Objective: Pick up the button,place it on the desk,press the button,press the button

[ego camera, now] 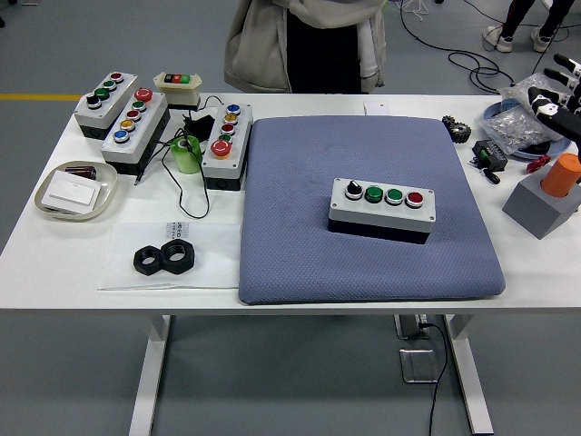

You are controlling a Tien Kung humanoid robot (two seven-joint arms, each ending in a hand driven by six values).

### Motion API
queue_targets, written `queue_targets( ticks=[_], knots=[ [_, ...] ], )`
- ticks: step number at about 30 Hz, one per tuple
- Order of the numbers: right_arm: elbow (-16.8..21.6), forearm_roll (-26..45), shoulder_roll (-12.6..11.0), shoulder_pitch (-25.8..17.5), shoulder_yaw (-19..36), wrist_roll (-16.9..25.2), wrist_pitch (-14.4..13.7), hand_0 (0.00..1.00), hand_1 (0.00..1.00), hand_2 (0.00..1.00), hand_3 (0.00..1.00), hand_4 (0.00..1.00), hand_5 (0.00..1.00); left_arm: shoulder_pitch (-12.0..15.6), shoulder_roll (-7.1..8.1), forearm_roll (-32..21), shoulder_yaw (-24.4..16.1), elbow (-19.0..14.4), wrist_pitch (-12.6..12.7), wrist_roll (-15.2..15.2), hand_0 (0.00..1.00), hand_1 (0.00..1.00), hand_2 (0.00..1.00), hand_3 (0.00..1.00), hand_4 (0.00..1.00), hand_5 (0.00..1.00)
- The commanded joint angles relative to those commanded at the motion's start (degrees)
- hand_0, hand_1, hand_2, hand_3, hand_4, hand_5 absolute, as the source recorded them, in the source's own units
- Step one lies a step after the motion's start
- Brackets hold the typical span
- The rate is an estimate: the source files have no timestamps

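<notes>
Button box lies on the blue mat, well apart from the empty, loosely spread right hand

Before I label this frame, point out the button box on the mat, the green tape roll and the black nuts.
button box [382, 207], head view, grey top face
green tape roll [188, 155], head view, outer side
black nuts [164, 258], head view, where both meet

A grey button box with a black knob and green, green and red buttons lies on the blue pad at the desk's middle. Three more button boxes sit near the far left corner. The right hand shows at the far right edge, fingers spread, holding nothing.
</notes>
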Motion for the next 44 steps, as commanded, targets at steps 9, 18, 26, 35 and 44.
queue_targets(
  ticks=[9,18,26,35,44],
  knots=[
    [-2.8,20.2,0.5,-1.1,2.0,0.0,-0.7,0.947,0.860,0.915,0.909,0.658,0.484,0.0,-0.07,0.0,-0.1,0.0,0.0,0.0,0.683,0.646,0.740,0.783,0.675,0.998],
    [-3.3,20.7,0.4,-1.6,2.9,-0.7,-1.0,0.947,0.857,0.910,0.901,0.647,0.495,0.0,-0.16,0.0,-0.1,0.1,0.1,-0.1,0.681,0.647,0.740,0.783,0.673,0.998],
    [-3.4,20.4,0.4,-1.8,3.2,-1.3,-1.2,0.948,0.857,0.910,0.896,0.647,0.496,-0.1,-0.19,0.0,-0.1,0.1,0.1,-0.1,0.681,0.646,0.740,0.782,0.673,0.998],
    [-3.4,19.9,0.4,-1.9,3.3,-2.1,-1.6,0.949,0.857,0.908,0.895,0.647,0.494,0.0,-0.23,0.3,-0.3,0.1,0.1,0.0,0.681,0.647,0.739,0.783,0.671,0.998],
    [-3.5,19.6,0.4,-1.9,3.4,-2.3,-1.7,0.951,0.857,0.907,0.894,0.647,0.489,0.2,-0.20,0.8,-0.6,0.1,0.0,0.1,0.681,0.647,0.739,0.782,0.675,0.998]
  ],
)
